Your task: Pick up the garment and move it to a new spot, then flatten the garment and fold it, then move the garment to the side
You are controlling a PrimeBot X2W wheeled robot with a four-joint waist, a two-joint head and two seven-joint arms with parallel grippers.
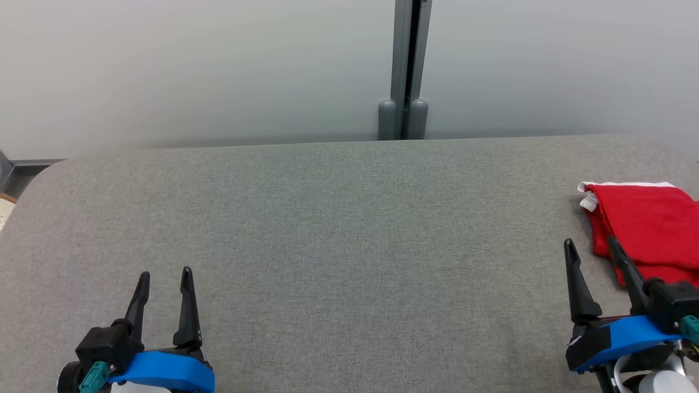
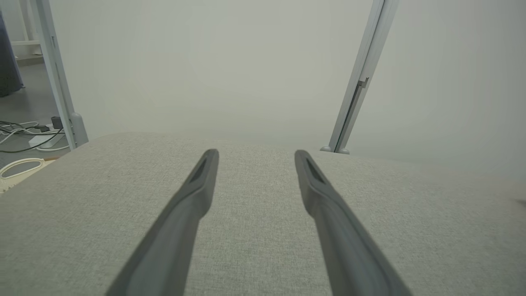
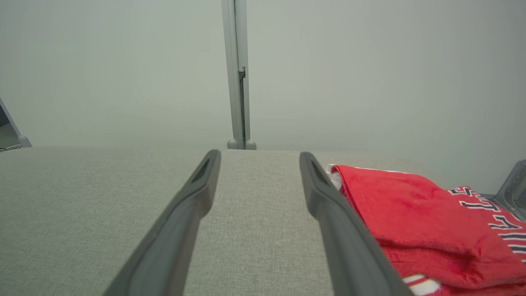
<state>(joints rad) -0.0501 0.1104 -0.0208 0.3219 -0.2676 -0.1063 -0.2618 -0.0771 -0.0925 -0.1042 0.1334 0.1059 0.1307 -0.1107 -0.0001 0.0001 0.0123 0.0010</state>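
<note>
The garment (image 1: 650, 226) is a red cloth with white trim, folded into a compact pile at the far right of the grey fabric table (image 1: 338, 218). The right wrist view shows the garment (image 3: 415, 213) with dark lettering on its right side. My right gripper (image 1: 594, 246) stands open just left of the pile, its right finger overlapping the red edge in the head view. In the right wrist view the right gripper (image 3: 259, 158) has only bare table between its fingers. My left gripper (image 1: 164, 279) is open at the lower left, far from the garment; the left gripper (image 2: 254, 157) holds nothing.
A pale wall with a grey vertical post (image 1: 405, 71) runs behind the table's far edge. Past the table's left end lie cables (image 2: 24, 131) and a white power strip on the floor. The table's rounded corner (image 1: 38, 185) falls away at the far left.
</note>
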